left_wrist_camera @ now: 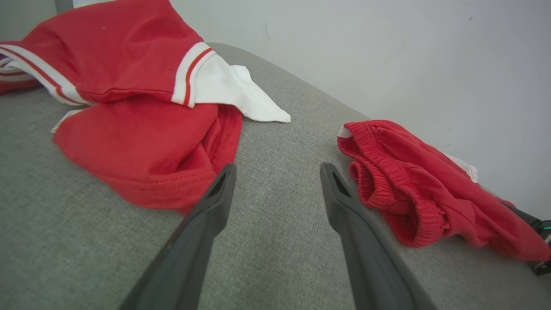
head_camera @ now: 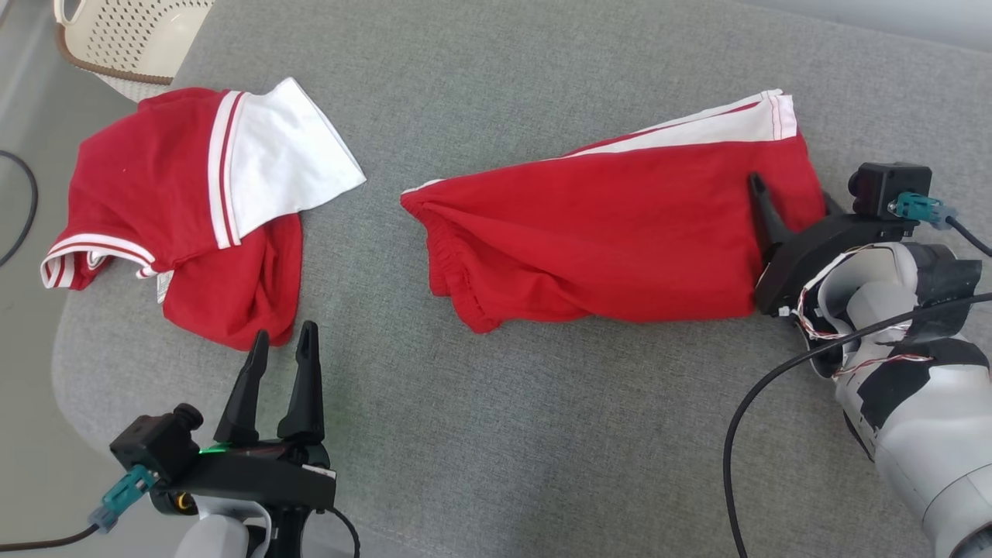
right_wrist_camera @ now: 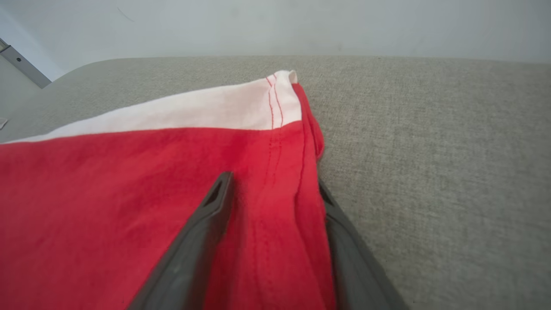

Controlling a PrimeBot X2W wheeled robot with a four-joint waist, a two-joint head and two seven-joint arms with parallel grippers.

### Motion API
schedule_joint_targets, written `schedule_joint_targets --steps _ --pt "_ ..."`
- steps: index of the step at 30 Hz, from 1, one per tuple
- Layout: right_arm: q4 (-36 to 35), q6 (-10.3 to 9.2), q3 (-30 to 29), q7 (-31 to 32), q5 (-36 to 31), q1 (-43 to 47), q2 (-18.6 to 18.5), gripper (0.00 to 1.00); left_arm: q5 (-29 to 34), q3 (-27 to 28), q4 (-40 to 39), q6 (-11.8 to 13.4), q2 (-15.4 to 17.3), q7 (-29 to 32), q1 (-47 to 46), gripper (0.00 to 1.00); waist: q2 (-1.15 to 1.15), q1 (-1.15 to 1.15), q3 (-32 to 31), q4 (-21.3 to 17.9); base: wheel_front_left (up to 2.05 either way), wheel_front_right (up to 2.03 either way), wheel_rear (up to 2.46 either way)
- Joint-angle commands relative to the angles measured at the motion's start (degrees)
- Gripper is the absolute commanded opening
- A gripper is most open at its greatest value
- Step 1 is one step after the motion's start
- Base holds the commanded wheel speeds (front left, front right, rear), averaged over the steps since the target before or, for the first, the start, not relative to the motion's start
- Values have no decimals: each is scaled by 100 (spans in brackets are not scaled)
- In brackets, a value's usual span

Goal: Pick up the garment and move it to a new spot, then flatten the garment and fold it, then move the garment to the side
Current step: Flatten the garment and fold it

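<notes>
Left pincer (head_camera: 285, 332) wide, empty; right pincer (right_wrist_camera: 273, 183) apart astride hem of red shorts (head_camera: 620, 232); shirt (head_camera: 155, 178) tag (head_camera: 161, 288) unreadable.

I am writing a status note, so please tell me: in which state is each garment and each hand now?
Red shorts, lying flat, waistband bunched.
Red and white shirt, crumpled, partly folded over.
Left hand, open, empty, over bare cushion.
Right hand, open, astride the shorts' hem.

The shorts (head_camera: 620, 240) are bright red with a white band along one side and red stitching at its hem. The shirt (head_camera: 178, 194) is red too, with a white sleeve and red-and-white striped trim; the surface (head_camera: 504, 426) beneath is flecked grey.
</notes>
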Motion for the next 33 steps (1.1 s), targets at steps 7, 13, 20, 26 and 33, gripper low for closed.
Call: schedule_joint_targets --steps 7,13,20,26,33 --pt "241 -2 -32 -105 143 158 -54 0 -22 1 -16 -39 11 -8 87 100 1 1 -78 -124 0 0 0" --pt "112 -2 -251 -170 259 330 12 0 71 12 11 -77 10 -8 154 100 1 1 -273 -364 0 0 0" --pt "-458 -2 -837 -169 258 956 41 0 166 80 74 -87 11 -8 300 100 1 1 -723 -851 0 0 0" --pt "-911 -1 -1318 -171 115 1650 128 0 228 141 102 -89 13 -8 445 100 1 1 -1069 -1279 0 0 0" --pt "-1227 -1 -1713 -170 -131 2219 189 0 370 235 81 -68 10 -8 639 100 1 1 -1272 -1654 0 0 0"
